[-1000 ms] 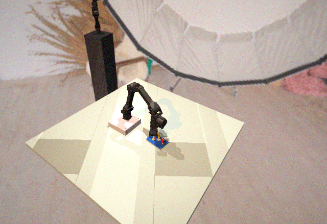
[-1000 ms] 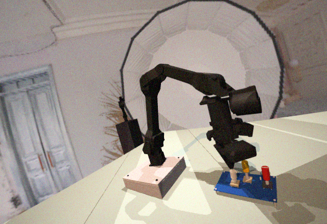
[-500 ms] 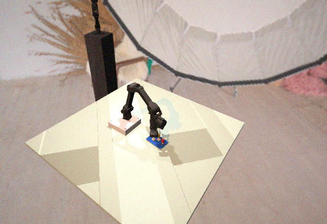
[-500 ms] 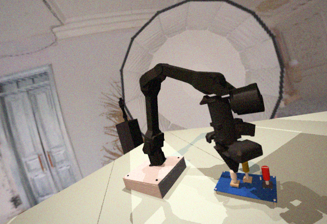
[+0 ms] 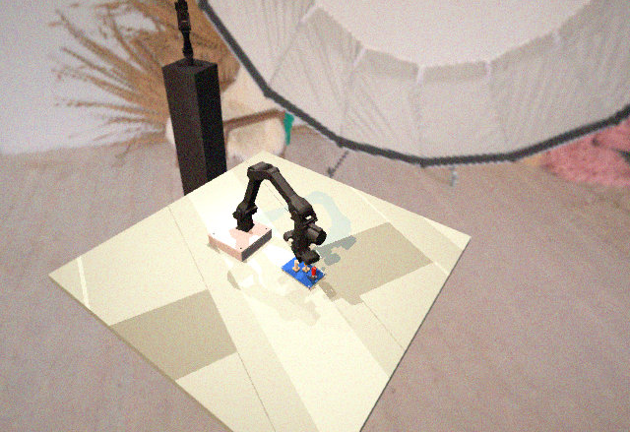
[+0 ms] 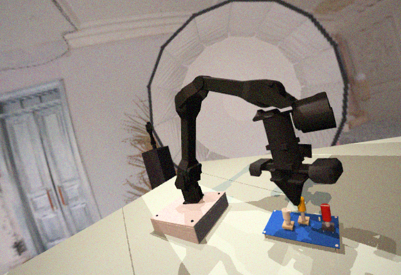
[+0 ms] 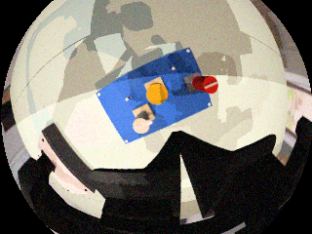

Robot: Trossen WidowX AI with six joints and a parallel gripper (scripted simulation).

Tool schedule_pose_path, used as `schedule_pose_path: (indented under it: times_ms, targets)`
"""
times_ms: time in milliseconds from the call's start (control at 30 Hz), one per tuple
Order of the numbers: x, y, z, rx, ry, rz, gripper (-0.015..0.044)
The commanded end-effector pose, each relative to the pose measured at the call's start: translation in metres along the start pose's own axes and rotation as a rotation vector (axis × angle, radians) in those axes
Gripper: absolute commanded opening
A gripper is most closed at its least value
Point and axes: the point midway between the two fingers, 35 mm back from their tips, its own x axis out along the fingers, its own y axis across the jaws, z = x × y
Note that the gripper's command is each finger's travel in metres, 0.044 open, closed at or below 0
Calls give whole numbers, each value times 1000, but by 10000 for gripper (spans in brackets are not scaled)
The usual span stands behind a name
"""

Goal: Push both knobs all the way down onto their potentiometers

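The blue circuit board stands on the table. An orange knob is on the middle potentiometer, with pale shaft visible below it. A red knob is on the dark potentiometer, also with shaft visible below. A pale cylindrical top is on the third potentiometer; whether it is a knob is unclear. My gripper is shut and empty. Its tips overlap the orange knob's left edge in the exterior view; contact cannot be told.
The arm's pinkish base block stands left of the board. A tall black pedestal with a small dark arm on top stands behind the table. Shadows fall across the board and table.
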Motion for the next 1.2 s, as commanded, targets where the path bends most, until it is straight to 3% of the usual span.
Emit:
schedule_pose_path:
  times_ms: [0, 1167]
  targets:
    - [-3, -6, 4, -135, -3, 0, 0]
    - [-27, -39, 33, -1353, -34, 8, 0]
